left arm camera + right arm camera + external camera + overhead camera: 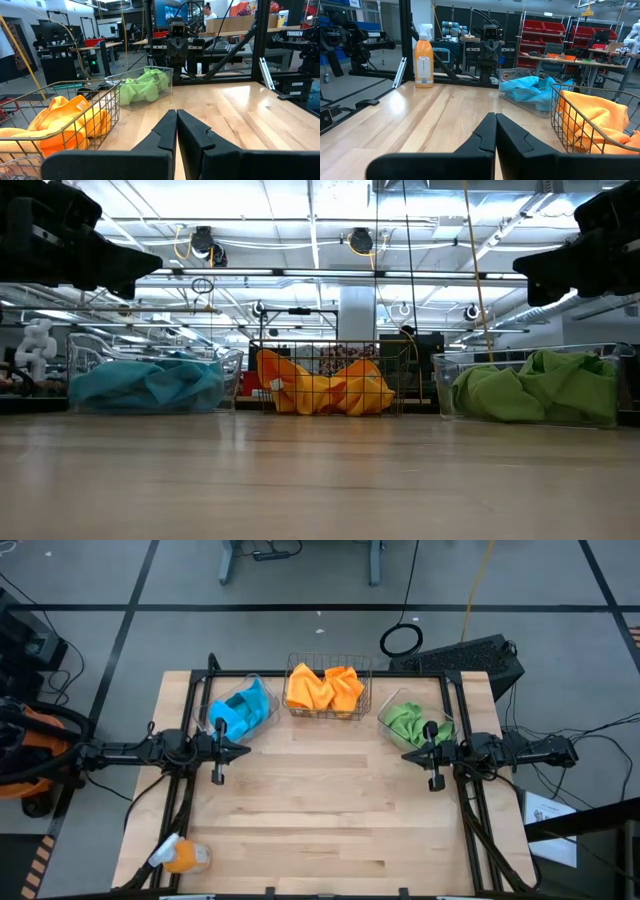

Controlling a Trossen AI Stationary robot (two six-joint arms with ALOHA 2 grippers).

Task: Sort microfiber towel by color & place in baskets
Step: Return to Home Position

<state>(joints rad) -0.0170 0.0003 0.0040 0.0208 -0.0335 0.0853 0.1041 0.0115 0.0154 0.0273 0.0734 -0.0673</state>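
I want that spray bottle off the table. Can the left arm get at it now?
Probably yes: the spray bottle stands on the left gripper's side, with only bare tabletop between them. The shut gripper must open first.

Look to 12 o'clock on the table and you see the copper wire basket. It stands flat and is full of bunched-up orange-yellow towels. At about 11 o'clock is the left clear bin, turned a bit, with a blue towel stuffed inside. At about 2 o'clock is the right clear bin, also turned, holding crumpled green towels.
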